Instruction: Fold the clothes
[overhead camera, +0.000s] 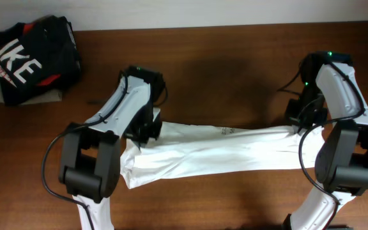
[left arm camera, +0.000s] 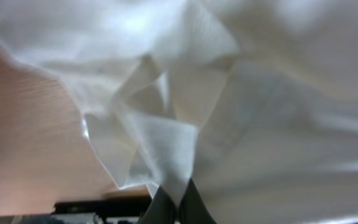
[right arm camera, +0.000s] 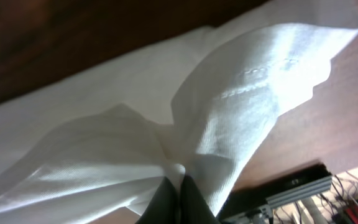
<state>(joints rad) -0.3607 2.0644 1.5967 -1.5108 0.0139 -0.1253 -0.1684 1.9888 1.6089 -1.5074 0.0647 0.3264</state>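
A white garment (overhead camera: 216, 150) is stretched in a long band across the brown table between my two arms. My left gripper (overhead camera: 147, 130) is shut on its left end; in the left wrist view the dark fingers (left arm camera: 178, 202) pinch a fold of the white cloth (left arm camera: 241, 112). My right gripper (overhead camera: 301, 120) is shut on its right end; in the right wrist view the fingers (right arm camera: 178, 190) pinch the bunched white cloth (right arm camera: 104, 168), with a stitched hem showing above.
A black garment with red and white print (overhead camera: 34, 57) lies in a heap on a grey cloth at the back left corner. The table's (overhead camera: 235, 76) far edge runs along the top of the overhead view.
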